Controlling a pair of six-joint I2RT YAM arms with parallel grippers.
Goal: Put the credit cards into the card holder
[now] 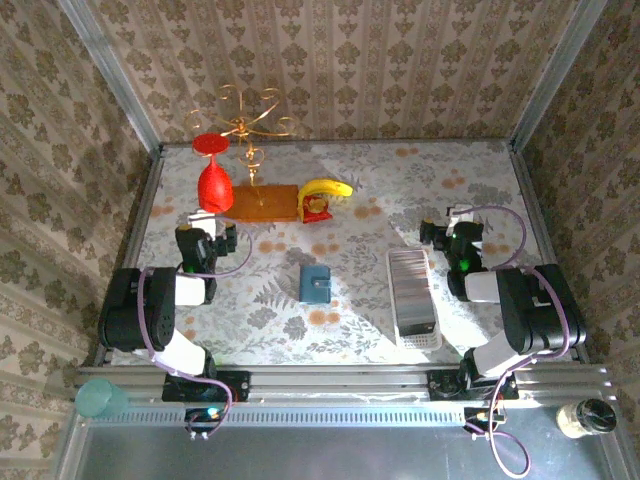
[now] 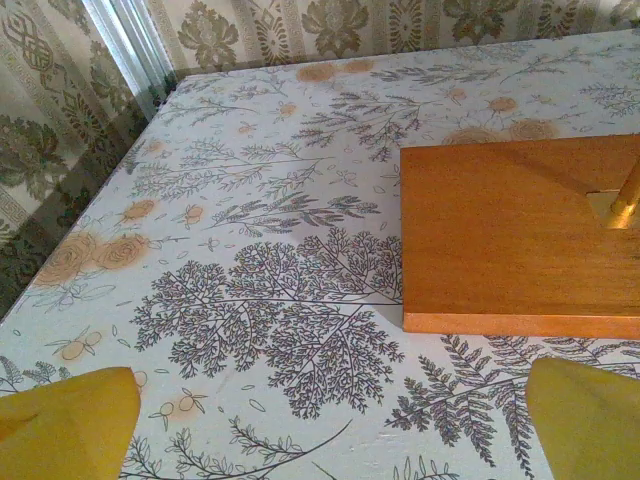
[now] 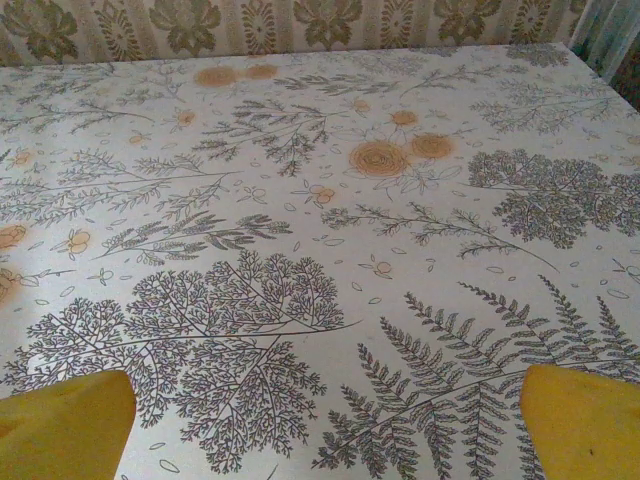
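Observation:
The teal-blue card holder (image 1: 316,283) lies closed and flat near the middle of the table, its pale snap tab on its right edge. To its right the credit cards (image 1: 409,281) stand as a row of fine pale stripes inside a long white tray (image 1: 419,337). My left gripper (image 1: 206,239) rests open at the left, well away from the holder. My right gripper (image 1: 453,233) rests open at the right, just beyond the tray's far end. In each wrist view the yellow fingertips (image 2: 70,425) (image 3: 65,425) stand wide apart over bare tablecloth.
A wooden base (image 1: 264,202) (image 2: 520,235) with a gold wire stand (image 1: 247,120), a red wine glass (image 1: 213,180) and a banana (image 1: 328,188) sit at the back left. Metal frame rails edge the table. A teal cup (image 1: 99,398) and a jar (image 1: 586,417) sit off the front.

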